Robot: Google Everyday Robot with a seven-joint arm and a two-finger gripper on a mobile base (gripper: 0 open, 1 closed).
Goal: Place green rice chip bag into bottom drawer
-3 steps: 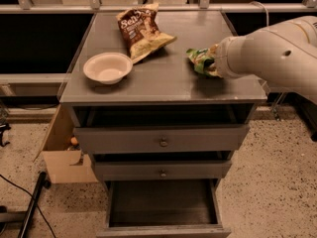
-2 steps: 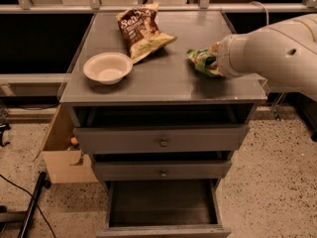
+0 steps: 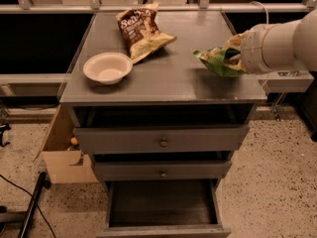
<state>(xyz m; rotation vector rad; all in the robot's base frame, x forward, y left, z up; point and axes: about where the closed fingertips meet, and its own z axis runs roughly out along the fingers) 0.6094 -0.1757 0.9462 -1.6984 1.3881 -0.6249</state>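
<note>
In the camera view, the gripper [image 3: 232,58] is seen at the 3 o'clock edge of the counter [image 3: 173,81], largely masked by the white wrist. Its fingers are judged closed on the green rice chip bag [image 3: 215,61], which is bunched against them with its free tip pointing to 9 o'clock. The bottom drawer [image 3: 161,205] is found pulled open at 6 o'clock, its dark inside bare. The carrying step is judged to be in hand. Next, the bag must be drawn clear of the counter's front edge, lowered past both shut upper drawers and released over the opening.
</note>
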